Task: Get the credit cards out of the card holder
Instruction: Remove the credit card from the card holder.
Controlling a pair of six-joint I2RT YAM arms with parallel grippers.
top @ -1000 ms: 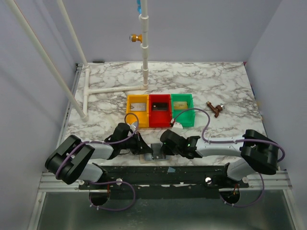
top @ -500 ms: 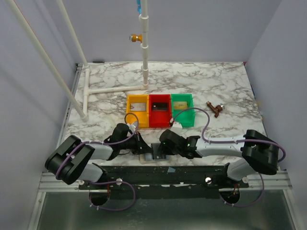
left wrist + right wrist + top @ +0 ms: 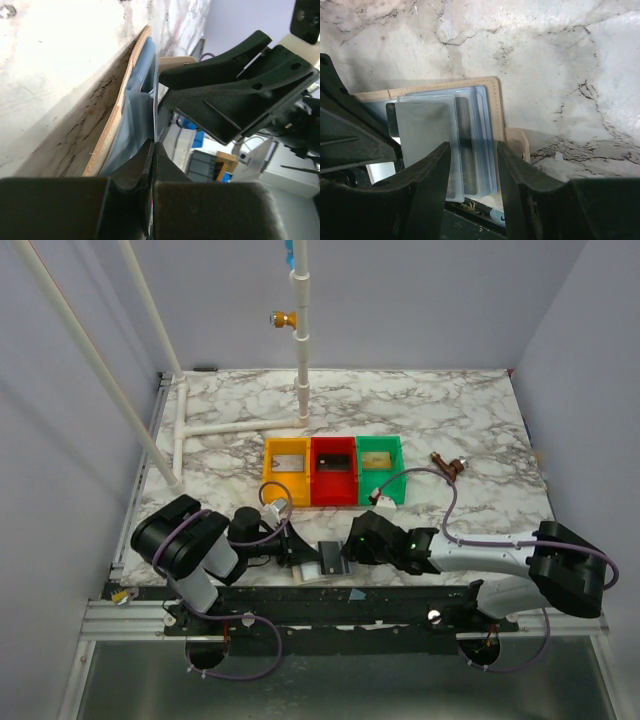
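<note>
Left arm has folded in closer to its base and right fingers [image 3: 432, 170] have spread since the earlier frame, now part open above the card holder [image 3: 496, 107]. Left fingers [image 3: 145, 162] closed, pinching the holder's grey-blue lining. Holder lies open at the near tabletop [image 3: 450, 430] edge between both arms, grey card [image 3: 425, 125] in its sleeve

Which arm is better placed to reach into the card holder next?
The right arm: its jaws stand open over the sleeves of the card holder, while the left arm has its jaws shut on the holder's edge, likely steadying it.
</note>
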